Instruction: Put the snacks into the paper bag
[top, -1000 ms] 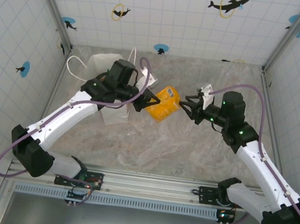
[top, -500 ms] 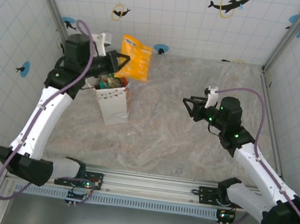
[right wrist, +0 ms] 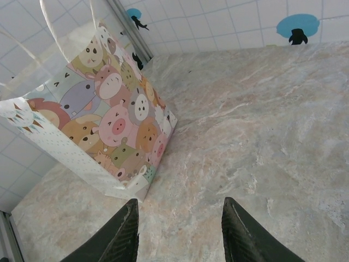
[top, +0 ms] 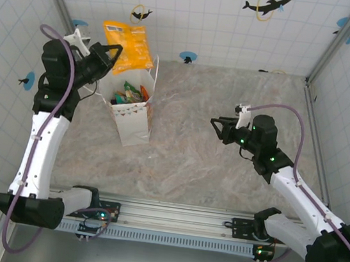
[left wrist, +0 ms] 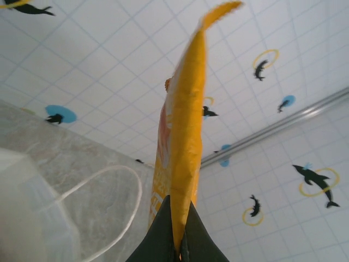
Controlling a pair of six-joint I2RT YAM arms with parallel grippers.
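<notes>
Top external view: the marbled surface (top: 221,176) carries one paper bag (top: 134,122), standing upright toward 10 o'clock from centre. At 3 o'clock of the bag and well apart from it, the right jaws stand partly open and hold nothing. The right wrist view shows bare surface between the two fingers (right wrist: 117,234), with the bag's animal-print side at 10 o'clock. Several snacks (top: 131,93) lie inside the bag's open mouth. Farther back, the left jaws are closed tight on an orange-yellow packet (top: 127,46), raised at 11 o'clock of the bag's mouth. Left wrist view: the packet is seen edge-on, pinched at its lower edge.
</notes>
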